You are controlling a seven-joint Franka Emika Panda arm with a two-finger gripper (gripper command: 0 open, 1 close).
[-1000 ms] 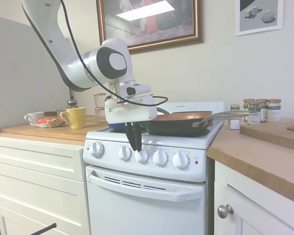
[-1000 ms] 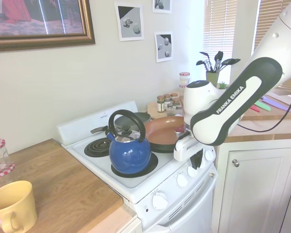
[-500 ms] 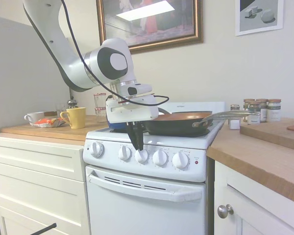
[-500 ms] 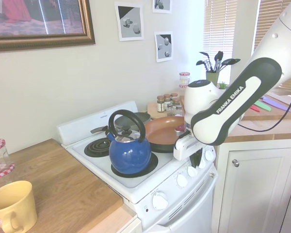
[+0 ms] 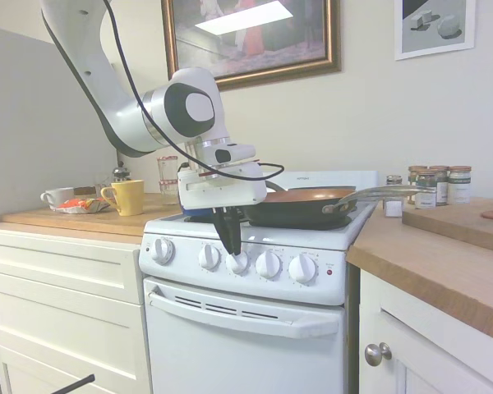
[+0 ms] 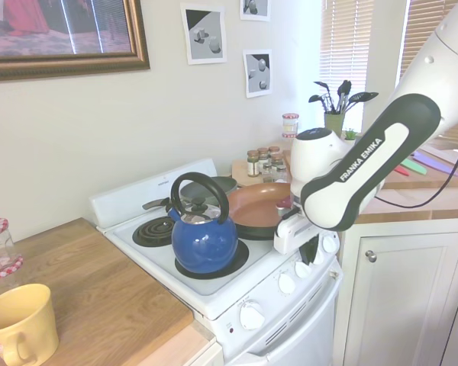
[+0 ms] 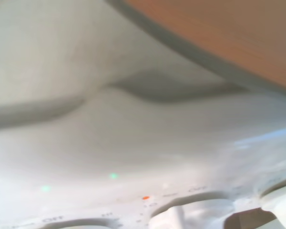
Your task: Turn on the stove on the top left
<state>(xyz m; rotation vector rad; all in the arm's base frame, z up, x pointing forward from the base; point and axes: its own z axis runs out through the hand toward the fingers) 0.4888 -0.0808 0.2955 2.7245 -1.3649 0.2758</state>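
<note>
Stove: the narrow white stove [image 5: 246, 328] stands between white drawer cabinets [image 5: 62, 304] and a wood-topped counter [image 5: 444, 263]; fixed and heavy, only its controls are meant to move.
Knobs: five round white knobs [image 5: 238, 262] run along the front panel, with a small red light [image 5: 329, 272] at the far end of the row from the cabinets.
Handling: I judge the knobs to be hard, smooth plastic, stiff to turn and perhaps needing a push in; a pinch across the raised rib should slip least.
Which knob: the printed marks are too blurred in the wrist view to say which one drives the top left burner.
Hand: the hand [image 5: 230, 248] points down at the panel, its dark fingers close together with tips at the third knob from the cabinets; whether they clench it or merely touch it I cannot tell.
On the stove: a blue kettle [image 6: 204, 238] sits on a front burner, a copper-coloured pan [image 6: 258, 207] beside it, and an empty coil burner [image 6: 154, 230] lies behind the kettle.
In the way: the pan handle [image 5: 378, 194] juts sideways toward the spice jars, well apart from the hand; neighbouring knobs sit close on both sides.
Nearby: a yellow mug [image 5: 128, 197] and spice jars [image 5: 440, 185] stand on the counters.
</note>
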